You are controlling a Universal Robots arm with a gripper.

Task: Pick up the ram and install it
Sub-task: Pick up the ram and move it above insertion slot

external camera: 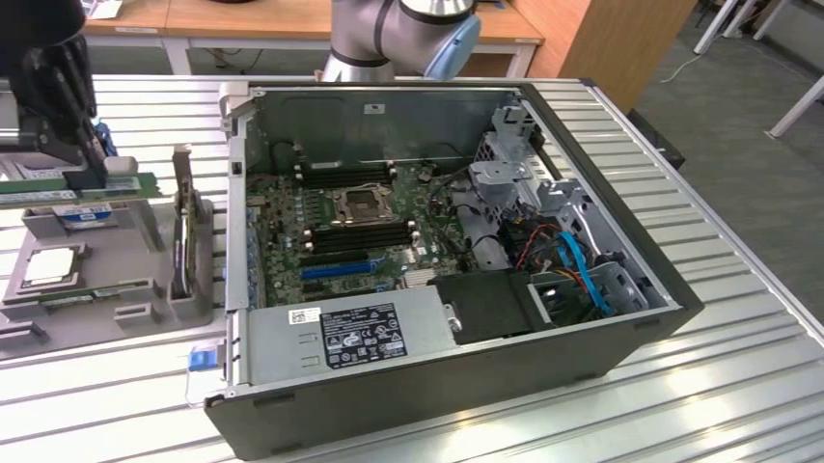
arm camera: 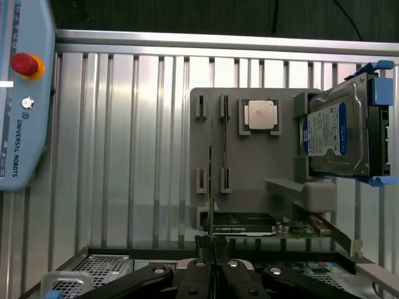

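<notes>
**Open computer case (external camera: 451, 400) on the bench (external camera: 721, 386), holder tray (external camera: 129, 258) to the exterior view's left**

The case lies on its side, with the robot arm (external camera: 386, 29) behind it. Inside, the motherboard (external camera: 277, 241) lies on the floor of the case towards the exterior view's left, and the power supply (external camera: 347, 338) runs along the near wall. The tray sits just beside the case and carries the processor chip (external camera: 52, 265), the hard drive (external camera: 84, 214) behind it, and an expansion card (external camera: 187, 241) on edge nearest the case. The ram (arm camera: 212, 187) hangs above the tray, clamped in the end effector (arm camera: 212, 271).

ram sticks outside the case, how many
2: one ram clamped in the fingers, a second stick slotted in the grey holder beside the processor chip. More may be hidden.
</notes>
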